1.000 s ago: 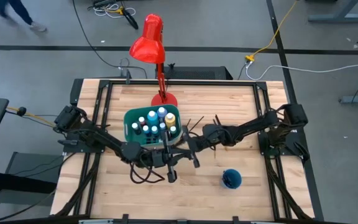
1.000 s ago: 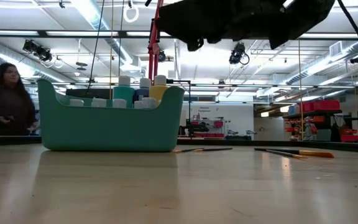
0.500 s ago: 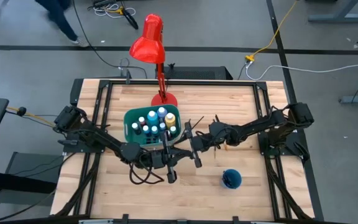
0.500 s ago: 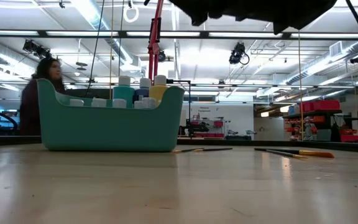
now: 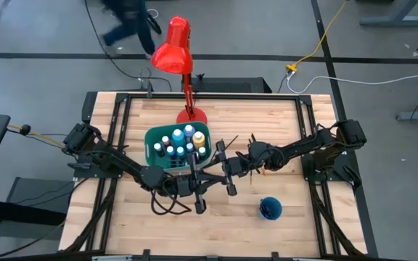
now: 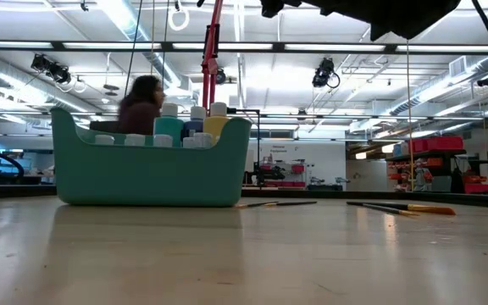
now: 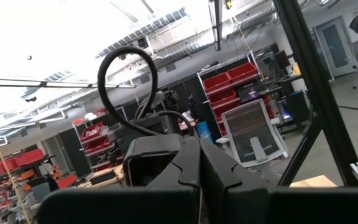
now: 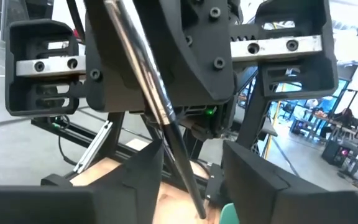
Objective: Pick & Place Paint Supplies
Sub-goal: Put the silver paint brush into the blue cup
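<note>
A thin dark paintbrush slants across the front of my left gripper, which is shut on it and faces my right gripper above the table's middle. My right gripper is open, one finger on each side of the brush's lower end without touching it. In the high view, both grippers meet just right of the teal bin, which holds several white-capped paint bottles. Other brushes lie flat on the table. My left gripper pinches the paintbrush between its two shut fingers, partway along the shaft. Its own body hides the exact spot. The fingers come roughly level from the table's left side and lie across the brush. The brush is lifted clear of the table and slants steeply.
A red desk lamp stands behind the bin on its base. A small round blue cup sits near the front right. A person walks in the room beyond the table.
My right gripper has risen a little and tipped its fingers upward, staying close in front of my left gripper. My left arm has kept still with the brush. The person beyond the table has walked from left to right.
</note>
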Tool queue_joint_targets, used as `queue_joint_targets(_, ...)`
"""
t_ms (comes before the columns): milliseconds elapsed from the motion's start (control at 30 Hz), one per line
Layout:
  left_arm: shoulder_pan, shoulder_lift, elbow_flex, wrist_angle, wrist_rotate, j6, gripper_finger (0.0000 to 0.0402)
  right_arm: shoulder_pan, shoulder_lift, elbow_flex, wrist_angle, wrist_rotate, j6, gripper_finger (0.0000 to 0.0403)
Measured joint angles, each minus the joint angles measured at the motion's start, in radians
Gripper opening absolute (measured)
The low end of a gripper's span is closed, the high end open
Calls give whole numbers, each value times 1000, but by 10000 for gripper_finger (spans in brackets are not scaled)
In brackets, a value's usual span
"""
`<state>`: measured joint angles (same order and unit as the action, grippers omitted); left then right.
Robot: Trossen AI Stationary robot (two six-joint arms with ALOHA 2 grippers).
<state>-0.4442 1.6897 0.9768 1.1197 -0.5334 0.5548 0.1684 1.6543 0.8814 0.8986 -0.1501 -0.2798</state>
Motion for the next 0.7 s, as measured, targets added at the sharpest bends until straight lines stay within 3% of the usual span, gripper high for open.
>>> queue_joint_targets(300,1,-1,2,8,10,-1,2,2,1,0,-6,-9,-16,26)
queue_joint_targets(600,-21,-1,2,-11,-61,-1,3,5,2,0,-39,0,20,32)
queue_joint_targets(700,-40,-1,2,-11,-136,-20,4,5,2,0,-54,3,35,23)
